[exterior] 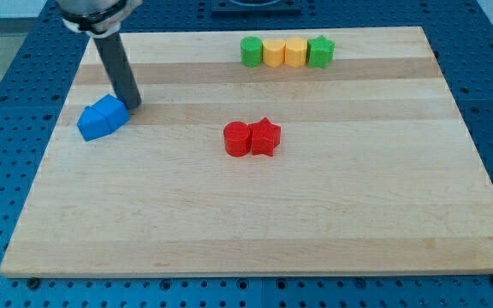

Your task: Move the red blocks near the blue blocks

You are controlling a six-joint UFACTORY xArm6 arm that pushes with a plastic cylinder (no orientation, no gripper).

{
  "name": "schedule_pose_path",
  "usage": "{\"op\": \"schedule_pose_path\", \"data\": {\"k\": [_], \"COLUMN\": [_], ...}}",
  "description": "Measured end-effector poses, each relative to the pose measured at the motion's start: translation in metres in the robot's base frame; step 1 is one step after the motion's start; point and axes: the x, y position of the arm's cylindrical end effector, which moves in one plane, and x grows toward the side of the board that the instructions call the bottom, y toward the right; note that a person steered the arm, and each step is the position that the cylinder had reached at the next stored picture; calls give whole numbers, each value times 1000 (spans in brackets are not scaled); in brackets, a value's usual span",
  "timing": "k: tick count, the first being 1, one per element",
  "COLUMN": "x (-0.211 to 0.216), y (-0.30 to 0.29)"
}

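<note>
Two blue blocks [103, 117] sit pressed together at the view's left; their exact shapes are hard to make out. A red cylinder [237, 139] and a red star [265, 136] touch each other near the board's middle. My tip [132, 105] rests on the board just right of the blue blocks' upper right corner, touching or almost touching them. The red blocks lie well to the right of the tip and the blue blocks.
A row of blocks stands at the view's top: a green cylinder [252, 51], two yellow blocks [274, 52] [295, 52] and a green star [320, 52]. The wooden board [255, 231] lies on a blue perforated table [7, 85].
</note>
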Motion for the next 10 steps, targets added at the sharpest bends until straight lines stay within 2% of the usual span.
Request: {"op": "schedule_pose_path", "data": {"k": [1,3,4,6,7,8,9,10], "x": [0,0,23,109,138,136,112,98], "y": [-8,70,75,56,111,196,268,284]}}
